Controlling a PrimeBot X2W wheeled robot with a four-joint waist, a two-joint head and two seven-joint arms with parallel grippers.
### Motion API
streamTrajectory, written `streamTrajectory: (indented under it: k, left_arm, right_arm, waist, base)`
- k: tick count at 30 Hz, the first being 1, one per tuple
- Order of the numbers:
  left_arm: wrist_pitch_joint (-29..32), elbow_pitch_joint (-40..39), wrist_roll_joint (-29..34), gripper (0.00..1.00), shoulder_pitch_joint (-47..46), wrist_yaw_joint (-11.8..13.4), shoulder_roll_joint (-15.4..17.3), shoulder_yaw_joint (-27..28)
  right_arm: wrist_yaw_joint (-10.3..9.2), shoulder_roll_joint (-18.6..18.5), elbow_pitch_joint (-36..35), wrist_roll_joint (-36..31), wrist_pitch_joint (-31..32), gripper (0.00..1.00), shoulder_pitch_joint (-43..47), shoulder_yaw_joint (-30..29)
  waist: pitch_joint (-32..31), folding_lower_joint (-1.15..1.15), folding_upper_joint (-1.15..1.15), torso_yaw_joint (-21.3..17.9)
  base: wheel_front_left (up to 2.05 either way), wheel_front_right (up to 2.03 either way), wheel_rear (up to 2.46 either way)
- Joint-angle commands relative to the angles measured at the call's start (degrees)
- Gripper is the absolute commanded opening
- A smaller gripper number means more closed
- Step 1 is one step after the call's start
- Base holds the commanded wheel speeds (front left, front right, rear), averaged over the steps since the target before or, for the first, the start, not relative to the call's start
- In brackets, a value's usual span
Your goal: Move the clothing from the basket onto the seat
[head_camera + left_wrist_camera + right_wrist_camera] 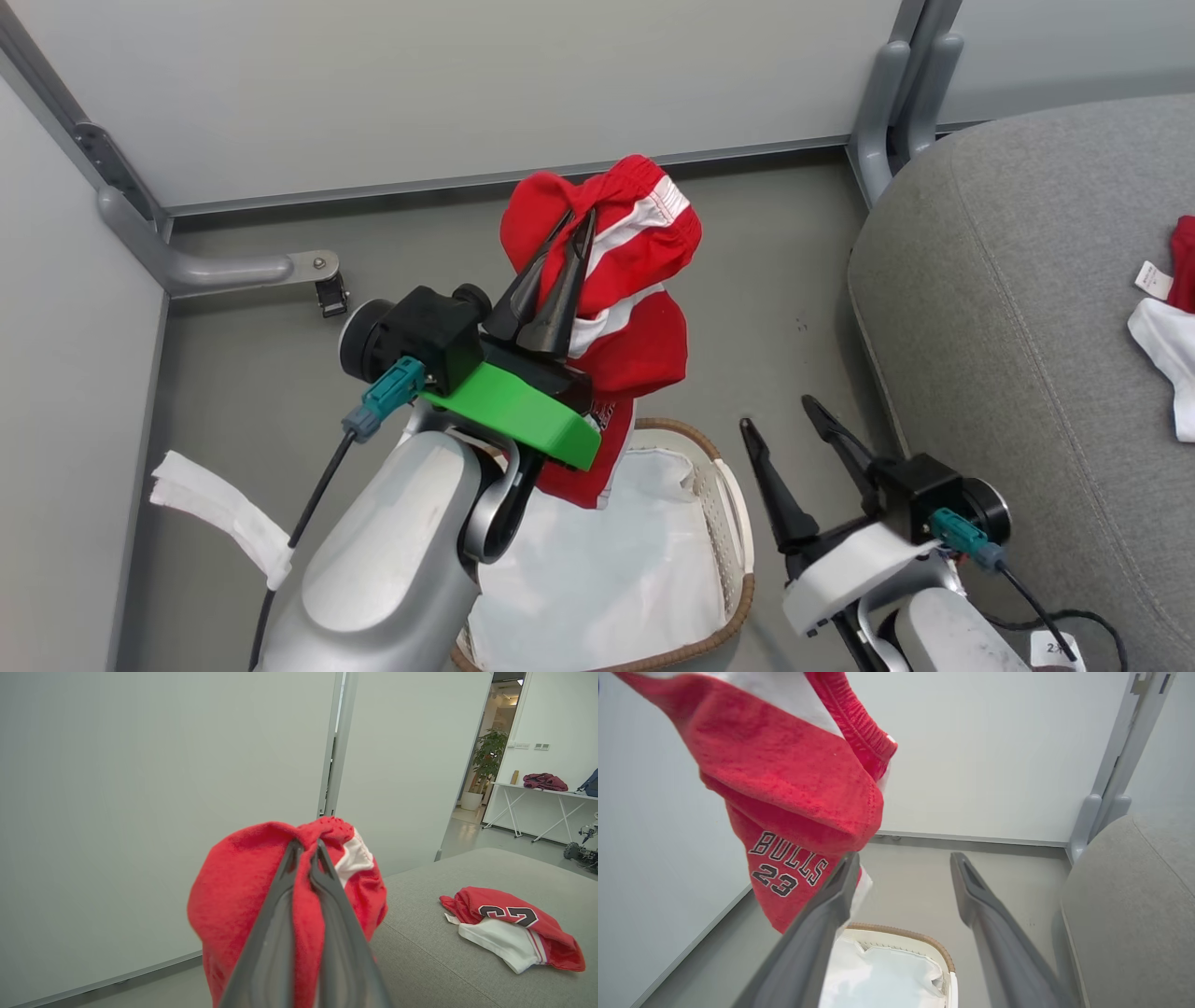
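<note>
My left gripper (577,224) is shut on a piece of red clothing (635,271) with white trim, held up above the basket (733,523). The left wrist view has the closed fingers of that gripper (307,845) pinching the red fabric (233,896). Seen from the right wrist, the hanging garment (794,793) reads "BULLS 23" and dangles over the basket (920,938), whose white liner shows. My right gripper (777,413) is open and holds nothing, low between the basket and the grey seat (1018,308). Another red and white garment (514,926) lies on the seat (430,956).
Pale partition walls (467,84) with grey metal feet (215,271) close in the floor on the left and at the back. A post (896,103) stands at the seat's far corner. Beside a doorway is a white table (537,793), and through it a potted plant (488,760).
</note>
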Motion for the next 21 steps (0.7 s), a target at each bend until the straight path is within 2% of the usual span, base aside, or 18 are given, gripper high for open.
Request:
streamTrajectory:
  k: [1,12,17,21]
  left_arm:
    - [-0.2,0.1,0.4,0.0,1.1,-0.3,-0.2,0.3]
    - [-0.2,0.9,-0.1,0.0,1.1,-1.1,-0.7,-0.5]
    - [-0.2,1.2,-0.8,0.0,0.9,-1.3,-0.7,-1.5]
    - [-0.2,1.0,-1.7,0.0,0.8,-1.5,-0.8,-2.4]
  right_arm:
    - [-0.08,-0.2,-0.7,0.4,-0.1,1.0,-1.3,1.6]
    - [-0.08,-0.2,-3.5,4.0,-0.1,1.0,-9.9,14.6]
    - [-0.08,-0.2,-1.4,5.3,-0.1,1.0,-13.7,16.9]
    - [-0.08,-0.2,0.3,4.7,-0.1,1.0,-15.5,16.3]
  waist:
    - [0.1,0.0,0.0,0.0]
    - [0.6,0.0,0.0,0.5]
    - [0.7,0.0,0.0,1.1]
    - [0.7,0.0,0.0,1.7]
  base:
    - [0.0,0.0,0.0]
    - [0.0,0.0,0.0]
    - [0.0,0.0,0.0]
    - [0.0,0.0,0.0]
